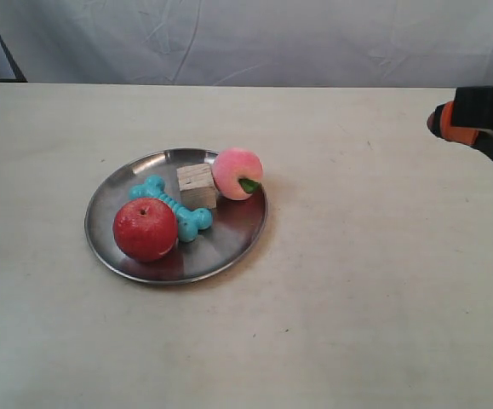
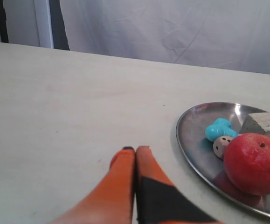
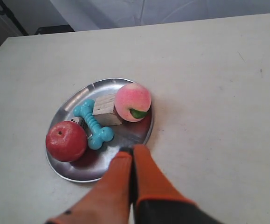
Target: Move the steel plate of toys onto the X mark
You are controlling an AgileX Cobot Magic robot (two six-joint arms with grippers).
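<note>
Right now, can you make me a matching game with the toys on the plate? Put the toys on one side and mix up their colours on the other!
Toys on the steel plate:
1. apple
2. peach
3. bone
4. block

Colours:
A. turquoise
B. pale wood
C. red
D. pink

Pairs: 1-C, 2-D, 3-A, 4-B
</note>
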